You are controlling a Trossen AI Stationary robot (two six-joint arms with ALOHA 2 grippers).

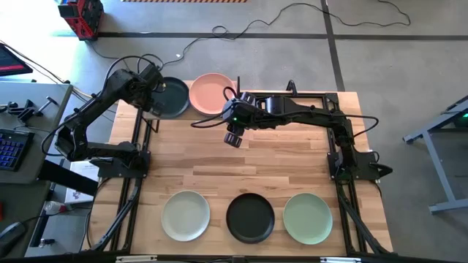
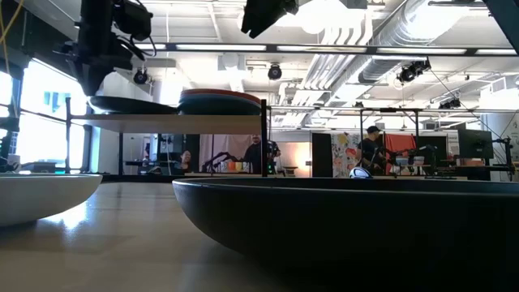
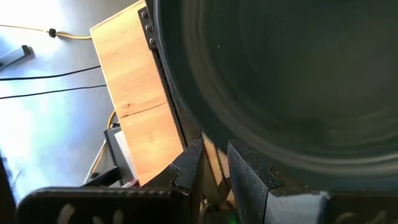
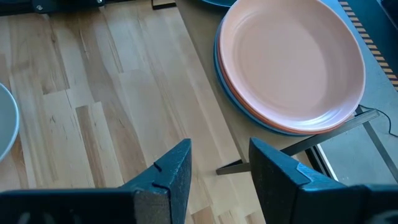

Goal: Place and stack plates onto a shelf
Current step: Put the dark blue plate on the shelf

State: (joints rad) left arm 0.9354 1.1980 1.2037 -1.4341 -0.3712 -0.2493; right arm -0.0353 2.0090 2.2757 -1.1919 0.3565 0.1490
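Note:
A dark plate [image 1: 172, 98] lies on the left half of the shelf [image 2: 162, 122], a light-wood board raised on black rods at the table's far edge. My left gripper [image 1: 155, 89] is shut on it. To its right on the shelf stands a stack topped by a pink plate [image 1: 212, 93], with blue and orange-red rims [image 4: 231, 93] under it. My right gripper [image 1: 234, 136] hangs open above the tabletop, just near of the stack, with nothing between its fingers [image 4: 168, 177]. A cream plate [image 1: 186, 215], a black plate [image 1: 250, 217] and a sage green plate [image 1: 307, 217] rest flat along the near edge. My left gripper pinches the dark plate's rim [image 3: 208, 140] on the side toward the table's left edge, the rim running between the two fingers [image 3: 186, 171]. The fingers slant steeply down from the left. The plate is tilted, its left side higher than its right, at the board or just above it [image 2: 130, 105]; I cannot tell which.
Black frame rods [image 2: 265, 138] stand at the shelf's corners. Bare slatted tabletop [image 1: 241, 172] lies between the shelf and the near row of plates. Cables [image 1: 219, 33] run over the floor beyond the table. People stand far off in the room behind [image 2: 259, 154].

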